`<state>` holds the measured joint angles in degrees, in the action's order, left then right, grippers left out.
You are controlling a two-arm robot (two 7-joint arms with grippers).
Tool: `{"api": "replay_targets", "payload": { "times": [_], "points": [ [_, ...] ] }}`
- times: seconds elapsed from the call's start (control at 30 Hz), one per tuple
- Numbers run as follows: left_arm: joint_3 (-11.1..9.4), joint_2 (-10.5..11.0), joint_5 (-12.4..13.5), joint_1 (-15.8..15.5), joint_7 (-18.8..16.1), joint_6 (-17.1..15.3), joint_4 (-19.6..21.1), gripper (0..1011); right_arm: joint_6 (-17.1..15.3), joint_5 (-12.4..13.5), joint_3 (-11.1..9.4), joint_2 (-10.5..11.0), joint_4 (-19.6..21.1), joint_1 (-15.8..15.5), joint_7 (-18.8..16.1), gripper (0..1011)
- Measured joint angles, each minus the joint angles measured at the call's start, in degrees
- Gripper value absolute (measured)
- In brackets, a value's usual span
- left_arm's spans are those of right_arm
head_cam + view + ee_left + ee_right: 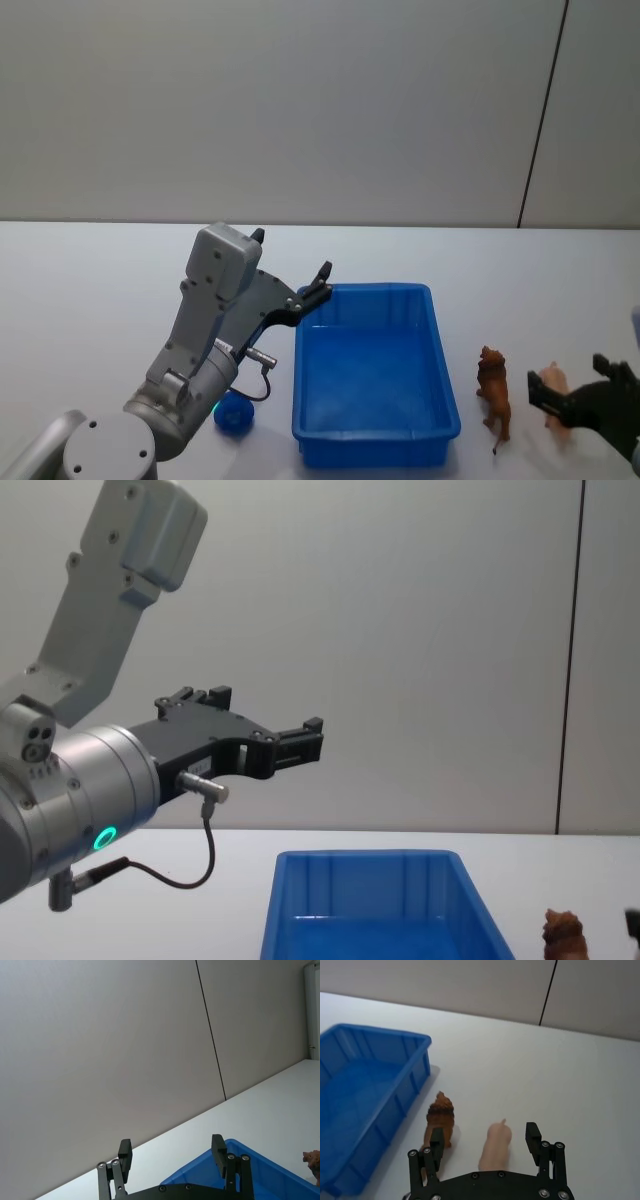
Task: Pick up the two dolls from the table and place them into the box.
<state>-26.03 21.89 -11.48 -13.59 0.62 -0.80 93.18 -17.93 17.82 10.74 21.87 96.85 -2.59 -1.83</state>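
Note:
The blue box (375, 436) stands mid-table, nothing inside it. To its right stands the shaggy brown doll (493, 390), and beside that lies the pale pink doll (553, 384). My right gripper (575, 383) sits low at the table's front right, open, its fingers either side of the pink doll (496, 1147) without closing on it; the brown doll (440, 1116) stands just outside one finger (437, 1141). My left gripper (292, 255) hangs open and empty, raised above the box's back-left corner (250, 1160).
A small round blue thing (233, 412) lies on the white table (90, 290) under the left arm, by the box's front-left corner. Bare tabletop stretches to the left and behind the box. A grey wall stands behind the table.

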Motion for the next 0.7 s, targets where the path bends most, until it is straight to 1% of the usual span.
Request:
{"api": "replay_targets", "payload": {
  "times": [0.17, 0.37, 0.7],
  "points": [
    [0.0, 0.0, 0.0, 0.0, 0.0, 0.0, 0.0, 1001, -2.16, -0.51, 0.04, -0.4, -2.03, 0.73, 0.3, 1001],
    [0.0, 0.0, 0.0, 0.0, 0.0, 0.0, 0.0, 1001, -3.74, -0.85, 0.2, -0.93, -3.93, 1.48, 0.42, 1001],
    [0.0, 0.0, 0.0, 0.0, 0.0, 0.0, 0.0, 1001, -5.13, -0.89, 0.36, -1.7, -5.77, 2.3, 0.41, 1001]
  ]
}}
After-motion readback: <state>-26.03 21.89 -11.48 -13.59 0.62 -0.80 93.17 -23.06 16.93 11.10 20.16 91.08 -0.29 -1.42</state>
